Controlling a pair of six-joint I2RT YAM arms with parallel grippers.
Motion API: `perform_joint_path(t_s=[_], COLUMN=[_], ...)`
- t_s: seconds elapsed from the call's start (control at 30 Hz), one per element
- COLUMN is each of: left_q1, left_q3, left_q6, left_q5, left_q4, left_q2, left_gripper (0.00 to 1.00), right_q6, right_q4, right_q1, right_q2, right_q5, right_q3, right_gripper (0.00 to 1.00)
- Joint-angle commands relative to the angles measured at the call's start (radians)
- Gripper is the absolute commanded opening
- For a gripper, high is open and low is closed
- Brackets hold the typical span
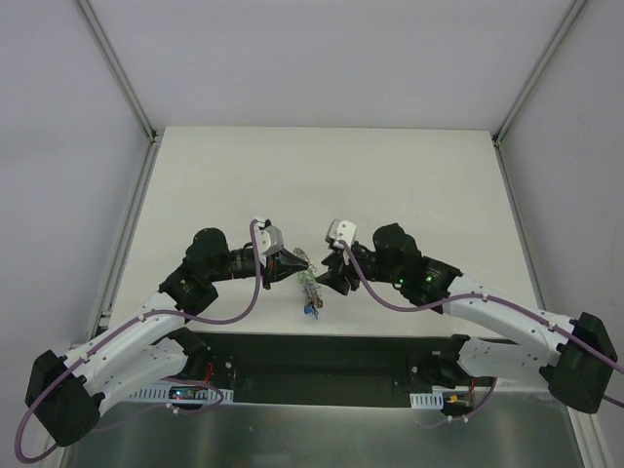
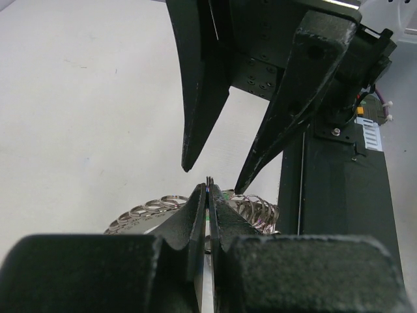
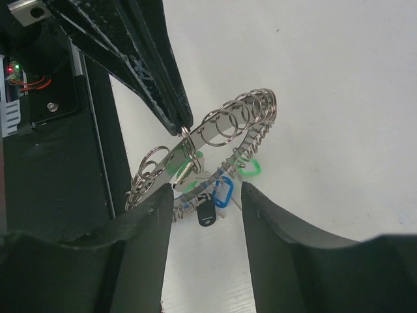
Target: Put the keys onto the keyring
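Grey metal keyring (image 3: 218,134) hangs by the middle of the near edge, pinched in the left gripper (image 2: 208,192). Right gripper (image 3: 207,192) gapes empty beside it. Green, blue and black keys (image 3: 206,213) dangle on it, so I'd guess nearly done.

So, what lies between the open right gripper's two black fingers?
In the left wrist view, the left gripper, shut on the edge of the flat grey metal keyring, sits at the mouth of that gap.
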Motion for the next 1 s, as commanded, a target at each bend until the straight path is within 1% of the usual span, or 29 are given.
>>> perform_joint_path(t_s=[0.0,0.33,0.53,0.63,0.67,0.73,0.77,0.8,0.87,0.97], left_q1=[0.010,0.010,0.010,0.010,0.010,0.010,0.010,0.010,0.010,0.010], left_q3=[-0.002,-0.007,-0.010,-0.013,-0.013,-0.016,-0.017,-0.020,-0.022,-0.020], left_q6=[0.002,0.007,0.004,0.004,0.002,0.004,0.004,0.005,0.010,0.033], left_q5=[0.047,0.072,0.087,0.101,0.102,0.104,0.102,0.099,0.092,0.089], left_q4=[0.109,0.118,0.130,0.136,0.141,0.146,0.149,0.147,0.149,0.126], left_q2=[-0.029,-0.033,-0.037,-0.037,-0.038,-0.043,-0.044,-0.049,-0.056,-0.053], left_gripper=[0.00,0.00,0.00,0.00,0.00,0.00,0.00,0.00,0.00,0.00], right_q6=[-0.014,-0.020,-0.023,-0.023,-0.024,-0.026,-0.028,-0.029,-0.034,-0.054], right_q4=[0.074,0.094,0.095,0.098,0.098,0.097,0.095,0.091,0.080,0.042], right_q1=[-0.020,-0.057,-0.065,-0.069,-0.069,-0.071,-0.075,-0.077,-0.081,-0.081], right_q2=[0.013,0.025,0.061,0.071,0.073,0.074,0.074,0.074,0.070,0.062], right_q5=[-0.103,-0.198,-0.255,-0.280,-0.283,-0.294,-0.295,-0.298,-0.308,-0.318], right_q3=[0.047,0.060,0.076,0.085,0.087,0.087,0.085,0.085,0.088,0.102], right_gripper=[0.49,0.48,0.42,0.35,0.28,0.20,0.11,0.07,0.01,0.01])
